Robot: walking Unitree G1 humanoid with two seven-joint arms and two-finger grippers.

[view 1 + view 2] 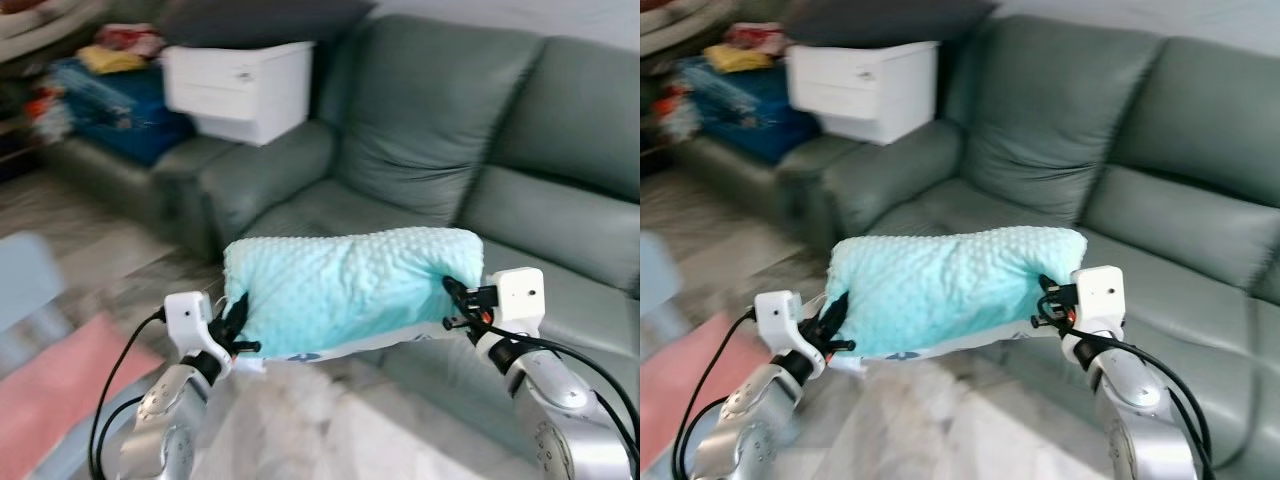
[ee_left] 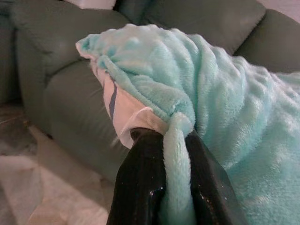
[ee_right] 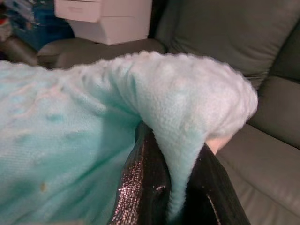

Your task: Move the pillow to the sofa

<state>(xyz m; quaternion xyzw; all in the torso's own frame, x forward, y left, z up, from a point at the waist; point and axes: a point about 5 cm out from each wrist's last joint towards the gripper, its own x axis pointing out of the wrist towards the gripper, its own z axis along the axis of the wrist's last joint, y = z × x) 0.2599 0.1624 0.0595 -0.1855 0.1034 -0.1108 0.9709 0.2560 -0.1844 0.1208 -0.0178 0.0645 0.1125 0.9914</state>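
A light turquoise dotted pillow [image 1: 345, 285] hangs in the air between my two arms, in front of a grey-green sofa [image 1: 470, 150]. My left gripper [image 1: 236, 322] is shut on a fold of its left end, and the black fingers [image 2: 140, 183] pinch the plush fabric. At the pillow's right end my right gripper [image 1: 455, 295] is shut on another fold, its fingers [image 3: 145, 187] pressed into the cloth. The pillow is level, above the floor just before the sofa seat [image 1: 970, 210]. A white underside with a blue stripe [image 2: 112, 101] shows at the left end.
A white box [image 1: 240, 85] rests on the sofa's left armrest [image 1: 260, 170]. Piled colourful clothes and a blue bag [image 1: 110, 90] lie at the far left. A pink mat [image 1: 60, 390] and pale stone floor [image 1: 300, 430] lie below my arms.
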